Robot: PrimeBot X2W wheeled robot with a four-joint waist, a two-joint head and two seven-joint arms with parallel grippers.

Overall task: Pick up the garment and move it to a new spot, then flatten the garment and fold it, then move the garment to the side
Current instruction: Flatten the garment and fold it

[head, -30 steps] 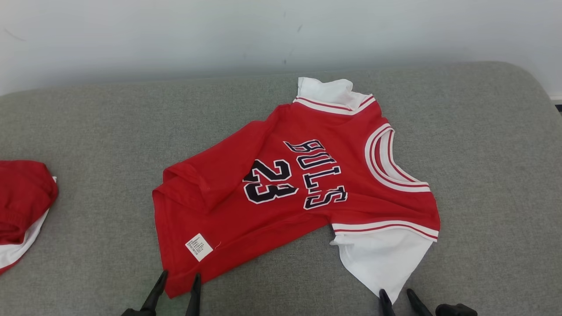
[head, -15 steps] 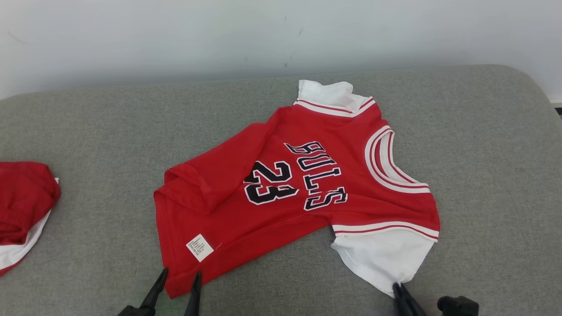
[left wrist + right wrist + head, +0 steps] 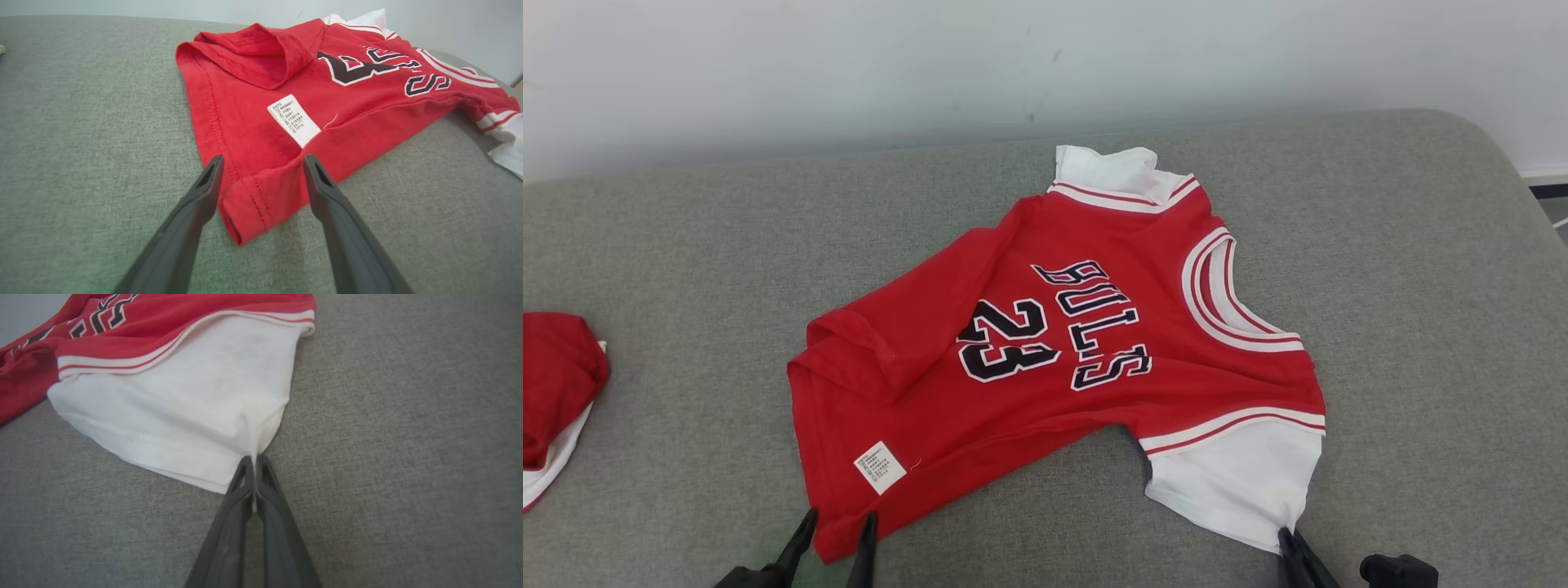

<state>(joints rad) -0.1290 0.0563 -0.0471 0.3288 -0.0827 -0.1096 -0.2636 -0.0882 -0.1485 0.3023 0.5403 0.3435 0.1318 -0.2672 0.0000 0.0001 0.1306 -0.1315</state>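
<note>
Garment (image 3: 1045,343) on grey cushion (image 3: 1421,286), wall (image 3: 768,65) behind; L end effector (image 3: 840,514) wide, R (image 3: 1289,532) pinching sleeve (image 3: 1233,482)

the red garment (image 3: 1045,343) carries "bulls" and, beside it, "23" in dark letters edged in white, ahead and to the right of the left gripper (image 3: 840,516). a white care label (image 3: 293,119) lies on the garment just beyond that gripper's fingertips; its small print is too fine to read.
</note>
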